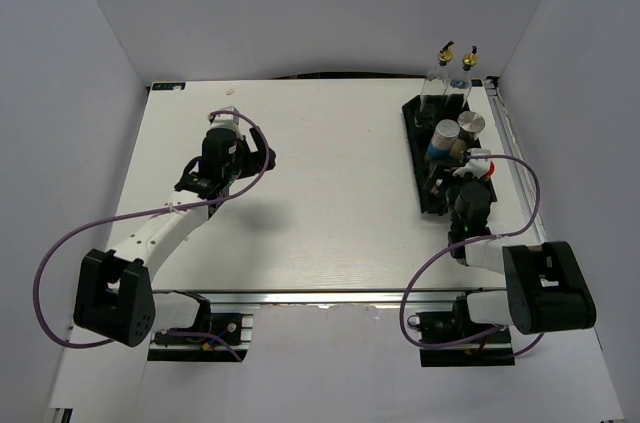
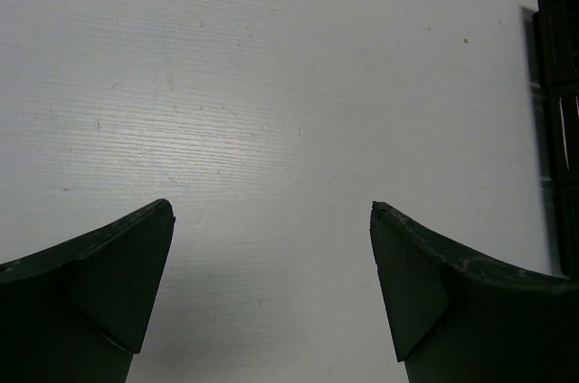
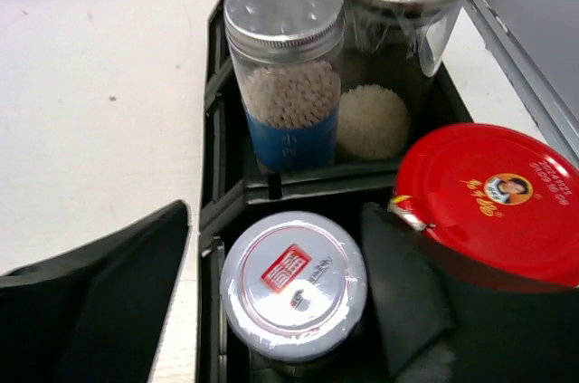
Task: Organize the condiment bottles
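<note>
My right gripper (image 3: 279, 211) is open and straddles the small red-and-white-lidded jar (image 3: 294, 279), which stands in the near compartment of the black tray (image 3: 215, 129). Its left finger is outside the tray wall. Its right finger sits between this jar and the red-lidded dark jar (image 3: 493, 193). Behind them stand the blue-labelled shaker (image 3: 285, 84) and the silver-capped white shaker (image 3: 398, 39). Two clear glass bottles with gold pourers (image 1: 437, 78) (image 1: 463, 83) stand at the tray's far end. My left gripper (image 1: 262, 156) is open and empty over bare table at the left.
The tray (image 1: 413, 128) lies along the table's right side, close to a metal rail (image 1: 505, 123) and the right wall. Its edge shows at the right of the left wrist view (image 2: 554, 129). White walls enclose the table on three sides.
</note>
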